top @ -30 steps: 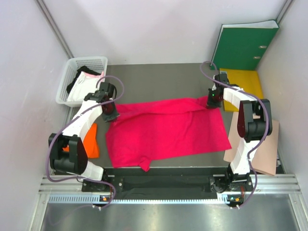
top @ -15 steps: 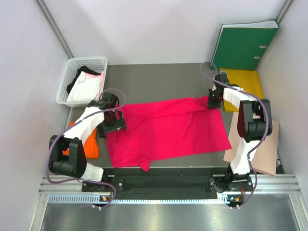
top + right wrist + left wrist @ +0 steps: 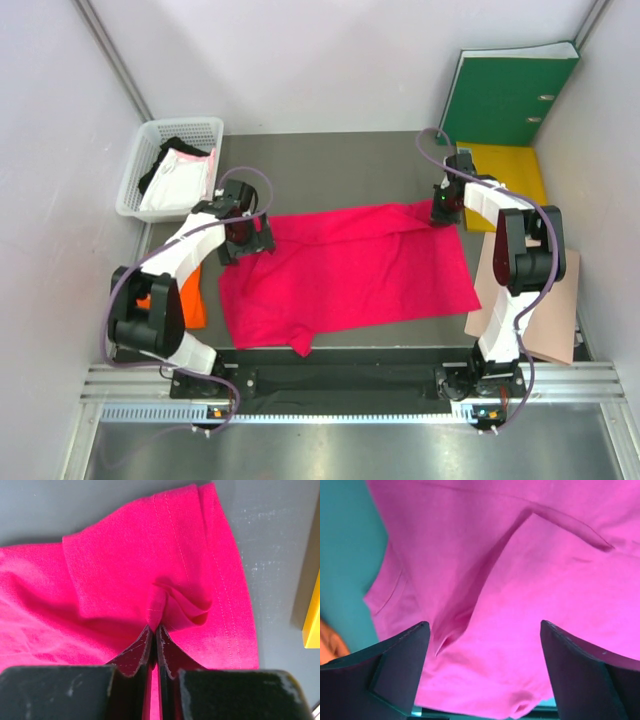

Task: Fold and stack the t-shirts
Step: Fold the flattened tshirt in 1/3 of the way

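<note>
Top external view: the magenta-red t-shirt (image 3: 350, 275) is pinched at its upper-right edge by the right gripper (image 3: 440, 211); the left gripper (image 3: 244, 239) is spread over the upper-left edge

Bare table (image 3: 330, 165) lies open at twelve o'clock of the magenta t-shirt (image 3: 350, 270). A laundry basket (image 3: 132, 185) blocks ten o'clock, a green binder (image 3: 505, 95) and yellow folder (image 3: 520, 175) one to two o'clock, a tan paper sheet (image 3: 555, 320) four, an orange t-shirt (image 3: 195, 305) eight.
</note>
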